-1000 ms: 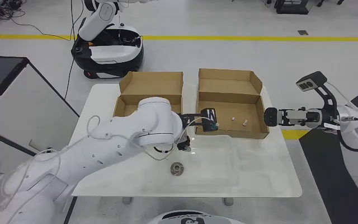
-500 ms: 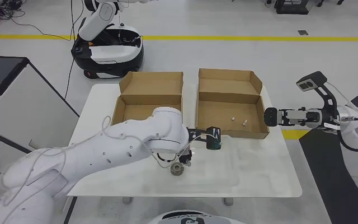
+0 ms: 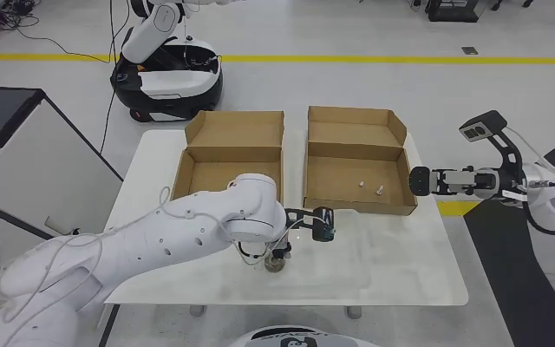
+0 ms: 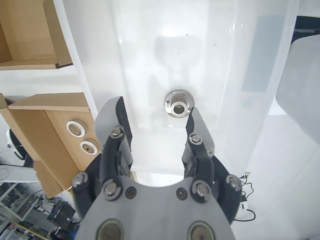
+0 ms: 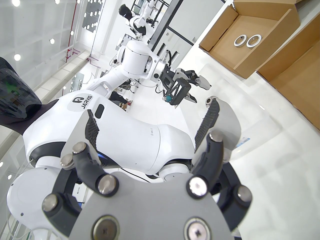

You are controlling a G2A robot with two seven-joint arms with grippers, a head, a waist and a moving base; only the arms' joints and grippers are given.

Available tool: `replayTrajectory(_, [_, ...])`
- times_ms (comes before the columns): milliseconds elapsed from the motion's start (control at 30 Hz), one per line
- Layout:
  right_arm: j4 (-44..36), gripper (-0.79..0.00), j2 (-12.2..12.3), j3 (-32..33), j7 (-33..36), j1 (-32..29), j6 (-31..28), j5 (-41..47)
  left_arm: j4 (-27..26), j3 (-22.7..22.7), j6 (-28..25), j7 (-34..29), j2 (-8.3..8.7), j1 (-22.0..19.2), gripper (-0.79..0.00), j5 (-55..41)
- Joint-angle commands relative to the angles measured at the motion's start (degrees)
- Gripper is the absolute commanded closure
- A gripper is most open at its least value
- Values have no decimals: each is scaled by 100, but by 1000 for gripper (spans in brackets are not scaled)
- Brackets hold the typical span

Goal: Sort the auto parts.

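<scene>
We see our left pincer (image 4: 156, 108) released, hanging just over the flanged metal bushing (image 4: 179, 103) on the near side of the table (image 4: 175, 26); our right pincer (image 5: 152, 116), also released, sits beside the right cardboard box (image 3: 347, 186).

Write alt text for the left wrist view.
The left gripper, open, hangs over a silver round flanged metal part on the glossy white table, one fingertip close beside its rim. Nearby, two white rings lie in an open brown cardboard box.
</scene>
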Motion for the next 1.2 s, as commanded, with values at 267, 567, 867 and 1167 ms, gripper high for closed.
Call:
replayTrajectory(267, [0,-785,0,0,0,0,0,1,64,429,58,-57,51,-138,-462,-178])
replayTrajectory(567, [0,-785,0,0,0,0,0,1,274,685,36,-35,30,-161,-496,-255])
replayTrajectory(867, [0,-785,0,0,0,0,0,1,434,685,6,-6,-36,25,-474,-131])
replayTrajectory(1167, [0,-785,0,0,0,0,0,1,725,685,48,-48,-124,145,-397,19])
